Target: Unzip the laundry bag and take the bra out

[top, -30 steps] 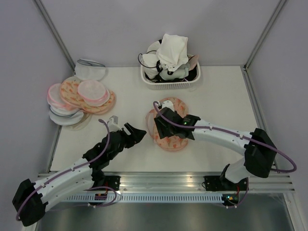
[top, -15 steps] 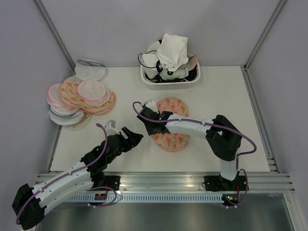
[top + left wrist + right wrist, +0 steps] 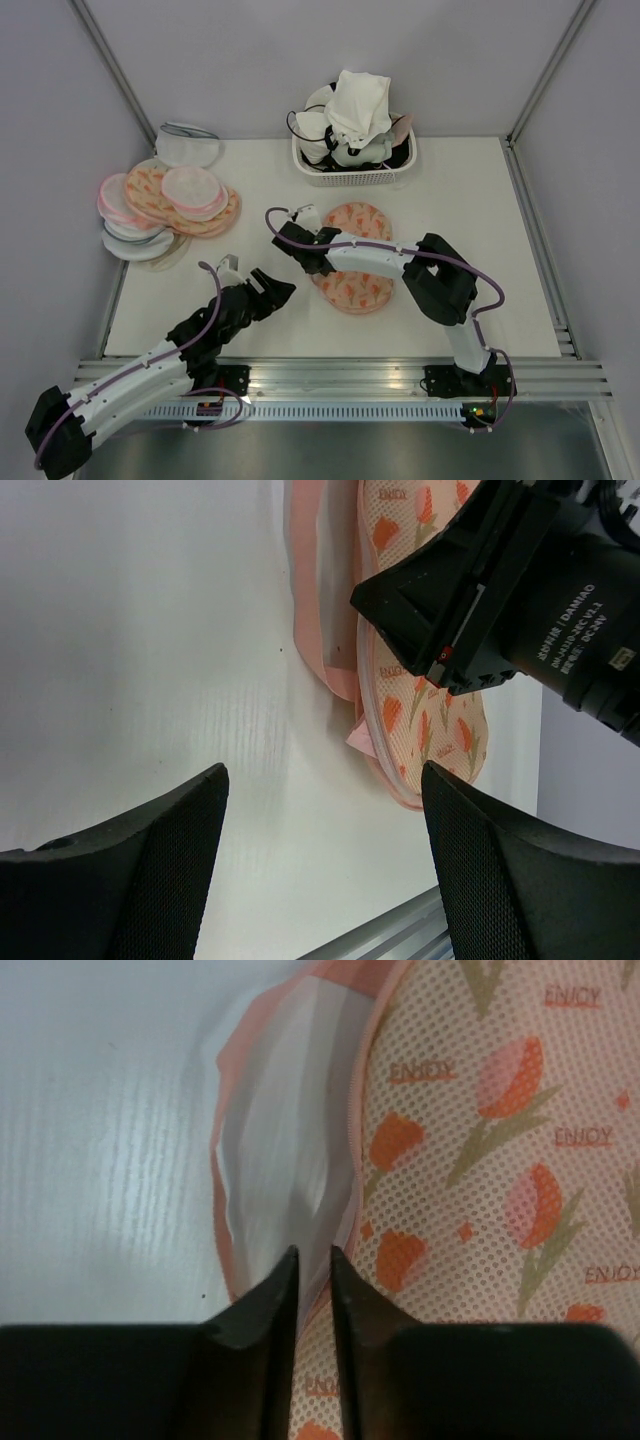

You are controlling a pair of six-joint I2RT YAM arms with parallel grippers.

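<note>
Because the laundry bag lies flat at the middle of the table, you find the right gripper set on its left rim, where the pink zip edging runs down between fingers drawn almost together; you cannot tell whether they pinch the zip pull. The left gripper hangs spread wide just beside that rim, touching nothing, probably placed to reach in later. A pale pink layer shows at the parted rim; you cannot tell whether it is the bra.
</note>
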